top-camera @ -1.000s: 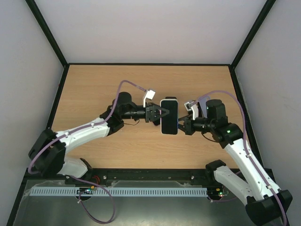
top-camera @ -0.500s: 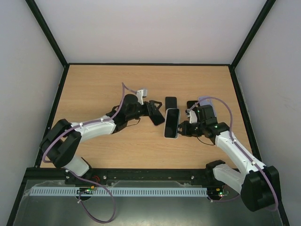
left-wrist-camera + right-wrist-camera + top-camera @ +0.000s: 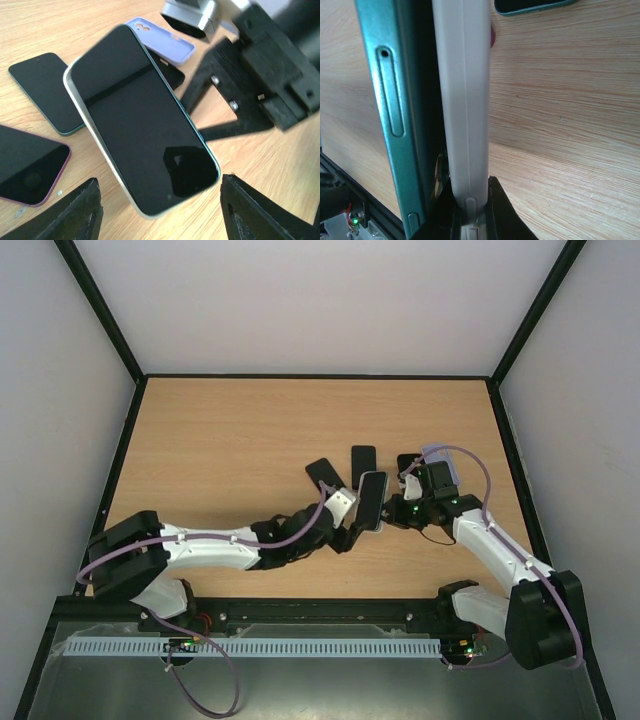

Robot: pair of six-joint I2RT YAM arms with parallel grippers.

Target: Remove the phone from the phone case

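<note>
Right wrist view shows the right end effector (image 3: 470,207) clenched on the pale phone case (image 3: 462,100), with the teal-edged phone (image 3: 385,100) parted from it by a dark gap. I judge the peel begun, not finished. Both are held up off the table, screen facing up, right of the surface's (image 3: 220,440) middle. The left end effector (image 3: 162,205) hangs released, straddling the phone's near end. Pulling it free remains.

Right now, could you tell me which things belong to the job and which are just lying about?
Job: phone, pale case, left gripper, right gripper.
Lying about: lilac case, teal-edged phone, purple-edged phone.
</note>
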